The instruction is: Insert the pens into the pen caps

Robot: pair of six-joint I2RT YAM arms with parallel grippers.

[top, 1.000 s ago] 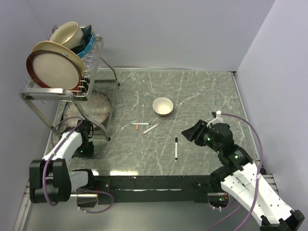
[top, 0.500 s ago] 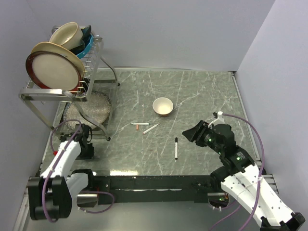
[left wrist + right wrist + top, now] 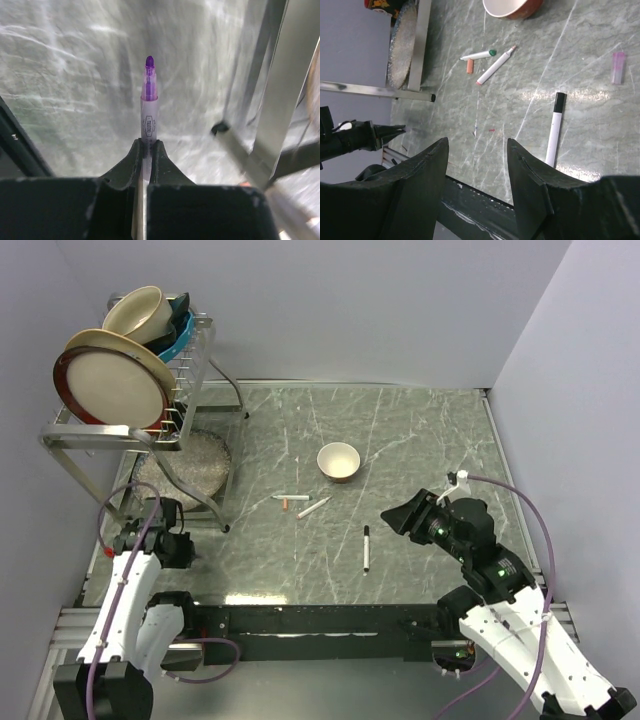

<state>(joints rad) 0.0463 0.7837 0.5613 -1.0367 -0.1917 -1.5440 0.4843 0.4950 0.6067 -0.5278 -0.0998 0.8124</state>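
left tool (image 3: 146, 146) pinches a purple pen (image 3: 149, 107), tip out, near the rack (image 3: 280, 100). right tool (image 3: 477, 143) hangs spread. pickup looks done; next, line the tip up with the lilac cap (image 3: 618, 67) lying on the counter (image 3: 520, 90).

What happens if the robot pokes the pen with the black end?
It would probably roll, since the black-ended pen is a slim round barrel lying flat on the smooth table. It looks stiff and thin, so it likely lifts easily without bending.
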